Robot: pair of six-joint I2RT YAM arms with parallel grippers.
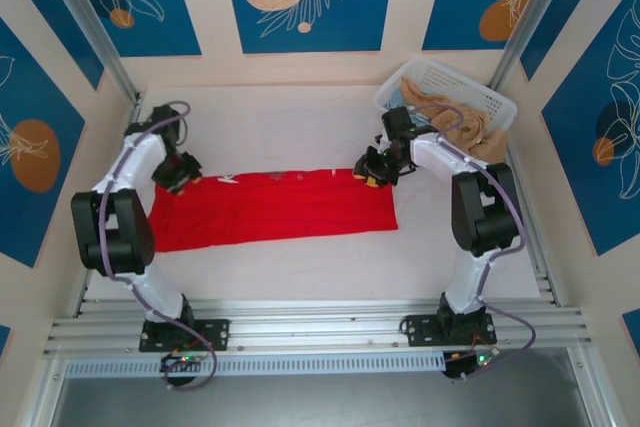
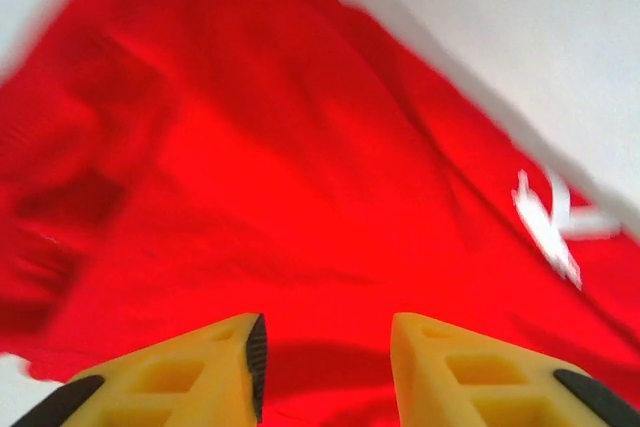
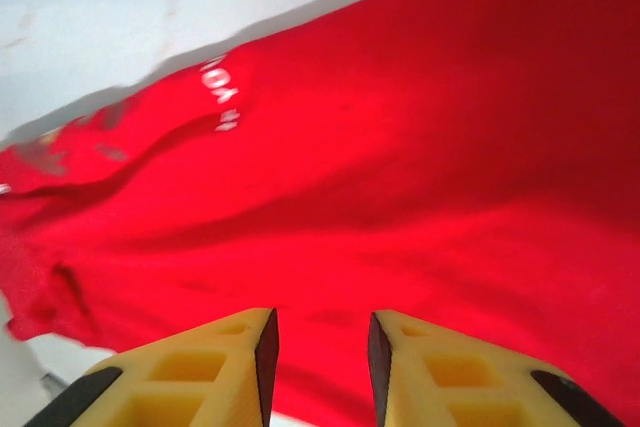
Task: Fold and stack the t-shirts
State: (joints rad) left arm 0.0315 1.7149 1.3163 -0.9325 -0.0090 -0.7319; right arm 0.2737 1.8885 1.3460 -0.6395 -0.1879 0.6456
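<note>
A bright red t-shirt [image 1: 270,209] lies folded into a long flat strip across the middle of the table. My left gripper [image 1: 178,177] hovers over the strip's far left corner. Its yellow fingers stand open in the left wrist view [image 2: 328,347], with the red cloth [image 2: 300,177] beneath them and nothing between. My right gripper [image 1: 375,175] is at the far right corner of the strip. It is open too [image 3: 322,342], just above the red cloth [image 3: 400,177], whose white print [image 3: 222,97] shows near the far edge.
A white lattice basket [image 1: 440,75] stands at the back right corner with tan cloth [image 1: 468,129] spilling from it, close behind my right arm. Bare white table [image 1: 300,267] runs between the shirt and the arm bases. Walls enclose the sides and back.
</note>
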